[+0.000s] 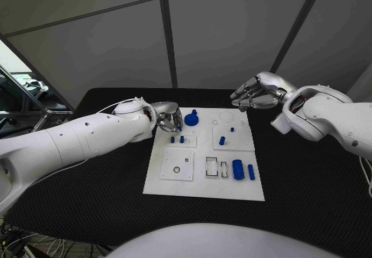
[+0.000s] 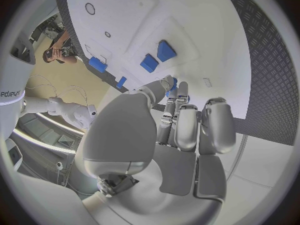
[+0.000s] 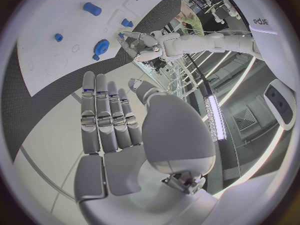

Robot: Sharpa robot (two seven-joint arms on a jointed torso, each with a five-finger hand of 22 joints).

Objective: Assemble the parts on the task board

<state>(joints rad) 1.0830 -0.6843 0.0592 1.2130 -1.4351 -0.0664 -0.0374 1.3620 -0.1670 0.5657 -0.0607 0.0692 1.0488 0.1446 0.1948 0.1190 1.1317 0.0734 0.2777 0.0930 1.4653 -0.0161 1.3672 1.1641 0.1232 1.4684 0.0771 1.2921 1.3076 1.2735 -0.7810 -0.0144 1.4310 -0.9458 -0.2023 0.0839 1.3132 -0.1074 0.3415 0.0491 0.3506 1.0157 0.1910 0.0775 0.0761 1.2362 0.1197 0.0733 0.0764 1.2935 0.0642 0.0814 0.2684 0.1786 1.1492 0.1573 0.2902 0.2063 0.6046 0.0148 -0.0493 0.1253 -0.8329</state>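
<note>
The white task board [image 1: 203, 185] lies in the middle of the black table. A round blue part [image 1: 191, 119] sits at its far left corner, with short blue pegs [image 1: 177, 139] nearer and two blue cylinders [image 1: 243, 170] lying at the near right. My left hand [image 1: 165, 118] hovers beside the round part. In the left wrist view a small blue part [image 2: 172, 89] shows pinched between thumb and fingertips [image 2: 182, 92]. My right hand [image 1: 256, 92] hangs above the table past the board's far right corner, with fingers [image 3: 106, 110] stretched out and nothing in them.
More blue pegs [image 1: 222, 141] stand on the board's far right plate. Rectangular slots [image 1: 216, 167] and a round hole [image 1: 177, 170] lie in the near half. Black table [image 1: 310, 183] spreads to both sides. A metal frame [image 1: 35, 102] stands at the far left.
</note>
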